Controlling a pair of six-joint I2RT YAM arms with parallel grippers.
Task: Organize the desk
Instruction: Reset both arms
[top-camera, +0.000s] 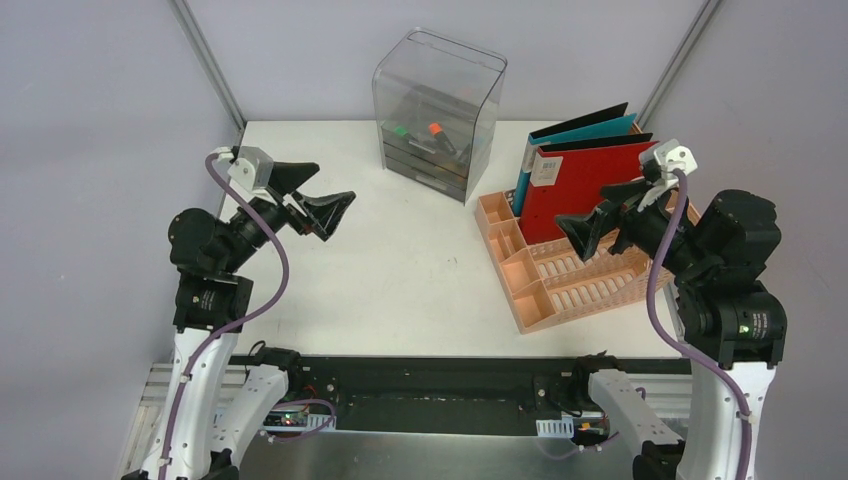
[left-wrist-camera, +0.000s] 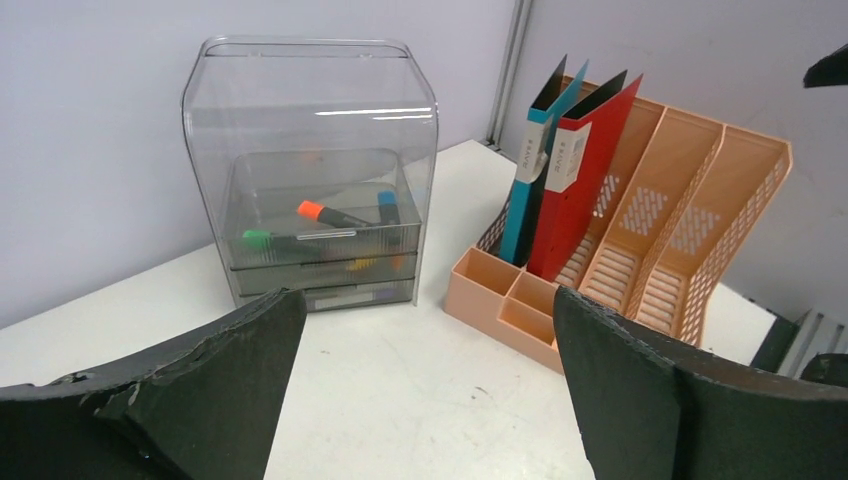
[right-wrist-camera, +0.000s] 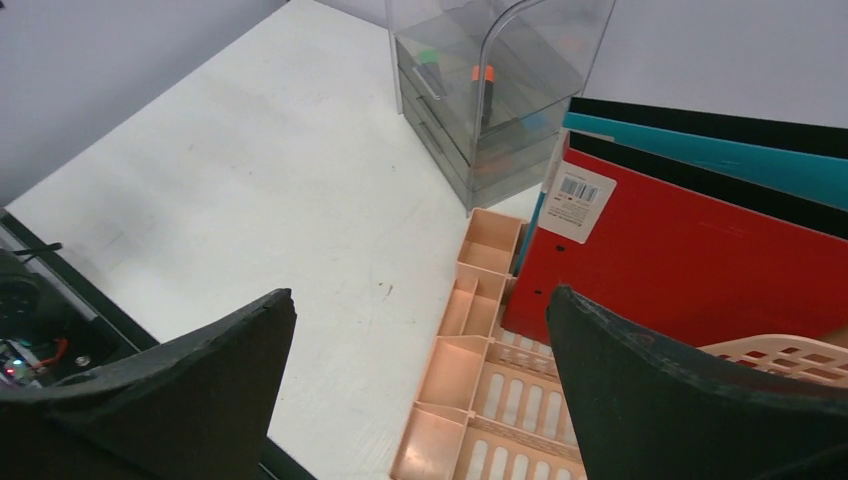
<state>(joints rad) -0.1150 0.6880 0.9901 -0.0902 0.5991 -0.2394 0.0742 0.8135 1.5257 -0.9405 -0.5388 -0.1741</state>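
desk (top-camera: 400, 270), flat matte white rectangle; peach lattice rack (top-camera: 590, 290), clear box (top-camera: 440, 70)

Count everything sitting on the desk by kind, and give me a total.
Folders: 2 (teal folder, red folder)
Markers visible in the top drawer: 3 (green marker, orange marker, blue marker)
Peach file rack: 1
Clear drawer box: 1
Total: 7; the contents of the lower drawers are unclear.
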